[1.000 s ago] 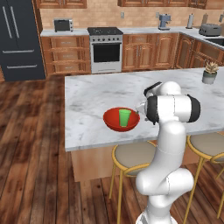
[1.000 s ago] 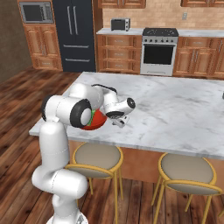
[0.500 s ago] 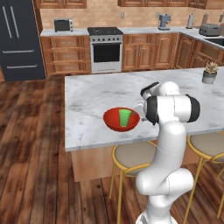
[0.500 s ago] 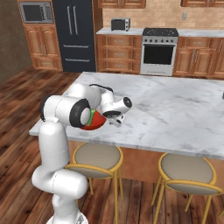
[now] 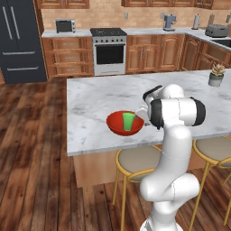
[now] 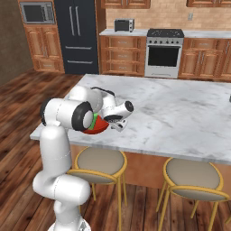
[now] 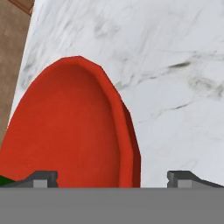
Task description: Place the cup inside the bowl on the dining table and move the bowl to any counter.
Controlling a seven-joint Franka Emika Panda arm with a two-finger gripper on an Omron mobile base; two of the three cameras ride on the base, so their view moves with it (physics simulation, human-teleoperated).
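Bowl (image 5: pixel 125 123), red, sits near the front edge of the marble counter (image 5: pixel 99 99) with the green cup (image 5: pixel 128 121) upright inside. The tool (image 7: pixel 111 177) hangs open astride its rim; a shallow pinch could slip, tipping bowl and cup.

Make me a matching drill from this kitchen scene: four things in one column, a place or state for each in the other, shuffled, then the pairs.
Things:
1. cup
2. bowl
3. potted plant
4. pincer

Places or states:
A. open, one fingertip each side of the bowl's rim
B. on the dining table, near its front edge
C. upright inside the bowl
D. far right of the dining table

Pairs: 1-C, 2-B, 3-D, 4-A
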